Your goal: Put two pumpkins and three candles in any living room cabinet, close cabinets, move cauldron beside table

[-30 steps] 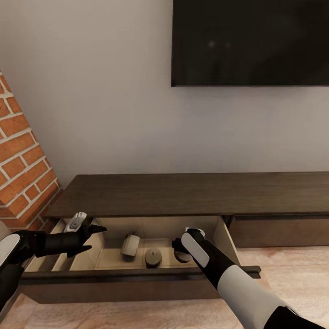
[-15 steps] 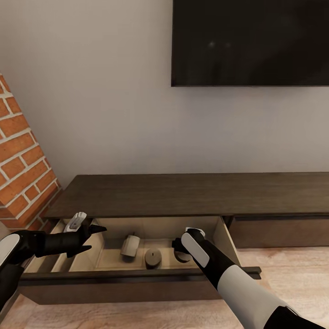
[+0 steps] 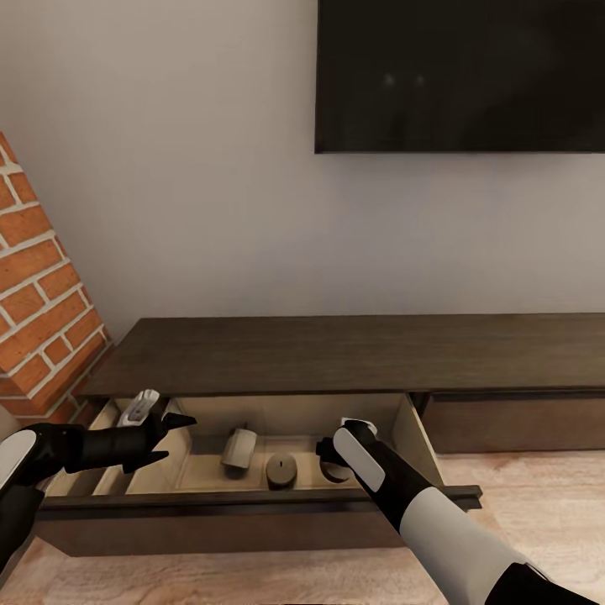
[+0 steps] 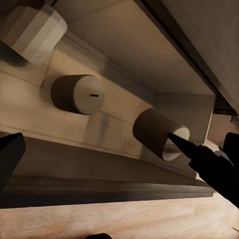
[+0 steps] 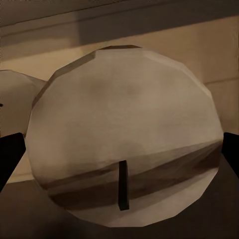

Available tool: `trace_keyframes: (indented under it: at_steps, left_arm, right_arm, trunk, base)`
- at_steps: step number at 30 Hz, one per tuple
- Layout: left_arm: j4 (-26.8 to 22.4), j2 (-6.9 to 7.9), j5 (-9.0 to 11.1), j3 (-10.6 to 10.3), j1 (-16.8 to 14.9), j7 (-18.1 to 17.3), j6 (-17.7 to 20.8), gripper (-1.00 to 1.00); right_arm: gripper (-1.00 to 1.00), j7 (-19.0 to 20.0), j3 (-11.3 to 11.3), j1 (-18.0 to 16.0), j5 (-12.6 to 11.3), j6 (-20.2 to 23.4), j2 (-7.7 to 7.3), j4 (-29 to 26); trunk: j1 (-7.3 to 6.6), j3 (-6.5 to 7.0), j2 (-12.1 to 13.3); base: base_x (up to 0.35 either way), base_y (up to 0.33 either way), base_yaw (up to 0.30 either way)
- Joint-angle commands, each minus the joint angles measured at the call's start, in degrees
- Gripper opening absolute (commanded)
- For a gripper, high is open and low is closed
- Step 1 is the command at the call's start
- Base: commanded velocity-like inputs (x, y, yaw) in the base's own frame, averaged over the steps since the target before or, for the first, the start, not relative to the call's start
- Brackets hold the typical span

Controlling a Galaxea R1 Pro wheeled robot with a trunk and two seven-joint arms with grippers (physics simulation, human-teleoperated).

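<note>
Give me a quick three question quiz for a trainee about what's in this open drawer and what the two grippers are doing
1. True or false: the drawer of the cabinet is pulled out.
2. How many candles lie in it: A two, B three, C four?
3. Which gripper is at the candle nearest the television's side?

Key
1. True.
2. B: a pale one on its side, an upright middle one, and one by the right gripper.
3. The right; the left gripper hangs open apart from them.
</note>
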Motion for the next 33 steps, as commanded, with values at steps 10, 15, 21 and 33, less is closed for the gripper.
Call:
trace_keyframes:
  at_steps: [10,15,21,33]
  left_arm:
    - [-0.3,0.04,0.6,0.1,0.0,0.6,0.1,1.0]
    - [-0.3,0.03,0.6,0.1,0.0,0.6,0.1,1.0]
    - [-0.3,0.02,0.6,0.0,0.0,0.6,0.1,1.0]
    - [-0.3,0.05,0.6,0.0,0.0,0.5,0.1,1.0]
  right_arm:
    - [-1.0,-0.4,0.2,-0.1,-0.4,0.0,-0.04,-0.2]
    - [-1.0,-0.5,0.2,-0.1,-0.4,0.0,-0.04,-0.2]
    - [-1.0,-0.4,0.2,-0.1,-0.4,-0.1,-0.03,-0.2]
    - [-1.0,-0.4,0.2,-0.1,-0.4,-0.1,-0.03,-0.2]
  trunk:
    - [0.26,-0.68,-0.5]
    - [0.26,-0.68,-0.5]
    - [0.26,-0.68,-0.5]
    - [0.26,-0.68,-0.5]
  base:
    - [0.0,0.0,0.0]
    - [0.0,0.0,0.0]
    - [0.015,0.0,0.0]
    - [0.005,0.0,0.0]
